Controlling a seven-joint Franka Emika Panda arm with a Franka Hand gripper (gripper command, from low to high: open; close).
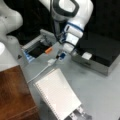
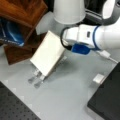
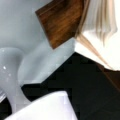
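Nearest the camera in both front views, a white spiral notebook [image 1: 58,96] is seen propped at a slant on a metal stand [image 1: 78,115], whose two feet [image 2: 36,80] stick out below the notebook's lower edge. A wooden surface [image 1: 12,95] lies beside the notebook toward a front view's left. In the wrist view the same wood [image 3: 60,22] and the notebook's fanned page edges [image 3: 100,20] are seen close up, and no gripper fingers can be made out there.

Just beyond the notebook's upper edge, a white cable [image 1: 40,72] is laid across the grey table [image 1: 100,95] and ends in a white connector [image 1: 51,61]. A small orange piece [image 1: 48,50] lies a little farther from the notebook than the connector.

The gripper [image 1: 63,54] is held above the table just past the notebook's top corner, its blue tip [image 2: 80,49] pointed toward the notebook; the notebook is the thing nearest to it, close but apparently not touched. Whether its jaws are apart or closed cannot be told, and nothing can be said to be held.

Farther from the notebook, an open metal tray [image 1: 32,45] is set behind the cable. A black-topped metal box [image 1: 100,60] stands beyond the gripper, with a small white block [image 1: 86,55] beside it.
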